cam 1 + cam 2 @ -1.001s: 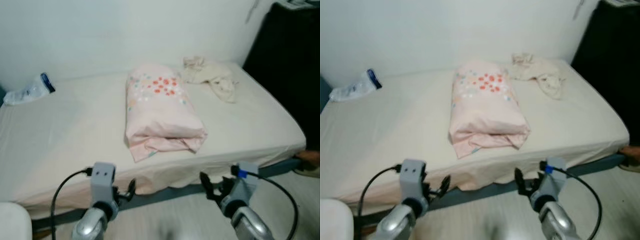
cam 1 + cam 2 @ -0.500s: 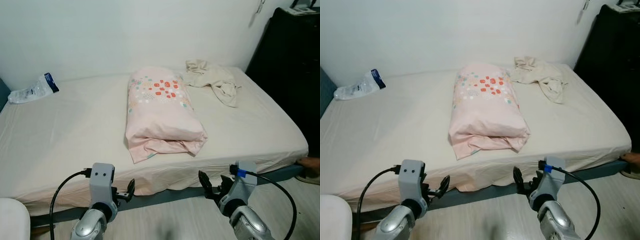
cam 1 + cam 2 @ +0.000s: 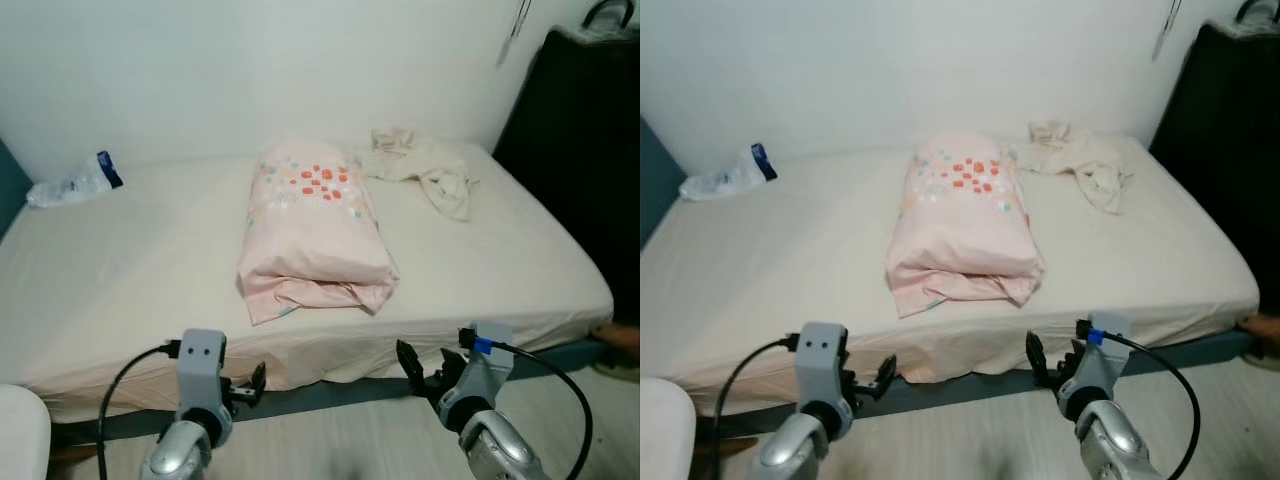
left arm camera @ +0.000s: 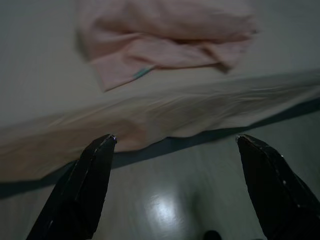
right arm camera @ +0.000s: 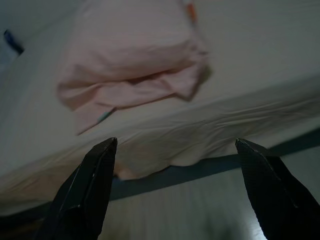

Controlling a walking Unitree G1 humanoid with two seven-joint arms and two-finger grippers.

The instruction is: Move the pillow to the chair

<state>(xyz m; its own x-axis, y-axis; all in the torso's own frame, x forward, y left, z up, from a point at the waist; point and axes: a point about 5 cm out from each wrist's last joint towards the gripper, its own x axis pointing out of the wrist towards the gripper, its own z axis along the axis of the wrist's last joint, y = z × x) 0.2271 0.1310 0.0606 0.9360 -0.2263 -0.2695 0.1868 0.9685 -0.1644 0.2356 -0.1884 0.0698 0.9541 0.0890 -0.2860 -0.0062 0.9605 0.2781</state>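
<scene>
A pale pink pillow (image 3: pixel 312 232) with red and teal dots lies on the middle of the bed (image 3: pixel 120 290), its loose open end toward the bed's near edge. It also shows in the left wrist view as the pillow (image 4: pixel 165 35) and in the right wrist view as the pillow (image 5: pixel 135 55). My left gripper (image 3: pixel 256 384) is held low in front of the bed's edge, open and empty. My right gripper (image 3: pixel 412 372) is at the same height, to the right, open and empty. Both are short of the mattress. A white rounded chair corner (image 3: pixel 18 430) shows at the lower left.
A crumpled beige cloth (image 3: pixel 425 170) lies at the bed's far right. A plastic packet (image 3: pixel 72 183) lies at the far left by the wall. A black cabinet (image 3: pixel 590 150) stands to the right of the bed. Pale wooden floor (image 3: pixel 970 440) lies before the bed.
The camera has shifted slightly, so the bed and pillow sit a little further left and lower in the picture. Both grippers keep their pose, still open.
</scene>
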